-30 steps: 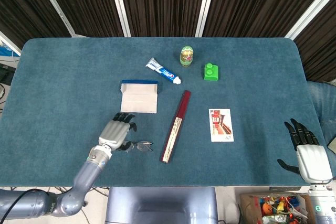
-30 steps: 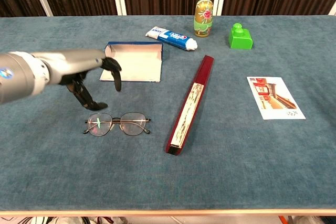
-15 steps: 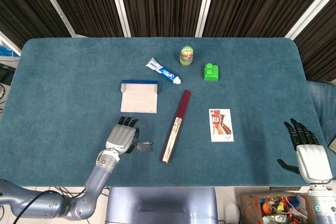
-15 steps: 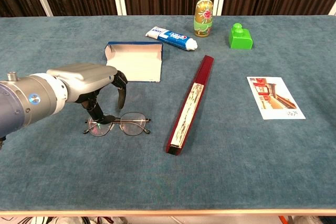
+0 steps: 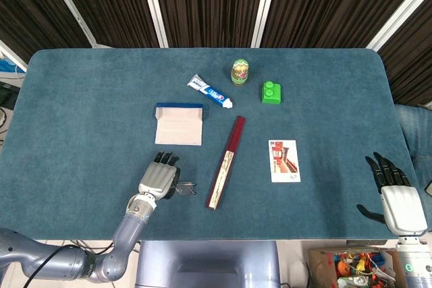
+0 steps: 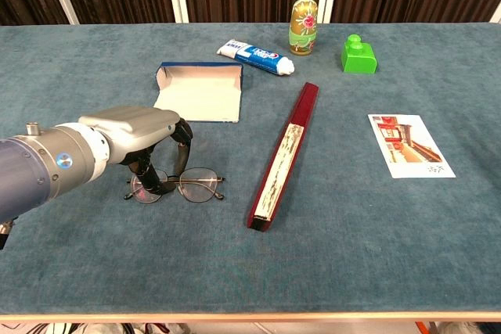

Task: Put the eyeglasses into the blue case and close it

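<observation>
The eyeglasses [image 6: 192,185] lie flat on the blue cloth near the front left; in the head view only their right lens [image 5: 185,187] shows beside my hand. My left hand [image 6: 141,137] [image 5: 159,178] hovers low over the left lens. Its fingers curl down on either side of that lens, with the fingertips [image 6: 181,163] at the frame, and I cannot tell if they grip it. The blue case [image 6: 200,91] [image 5: 179,124] lies open behind the glasses, its pale lining facing up. My right hand [image 5: 394,192] hangs at the table's right front edge, fingers spread, holding nothing.
A long dark red box [image 6: 284,155] lies diagonally right of the glasses. At the back stand a toothpaste tube [image 6: 256,55], a nesting doll [image 6: 304,26] and a green block [image 6: 358,54]. A picture card [image 6: 409,145] lies at the right.
My left hand has moved forward and down from beside the case onto the glasses' left lens, its fingers curling closer around it. The glasses and my right hand have stayed put.
</observation>
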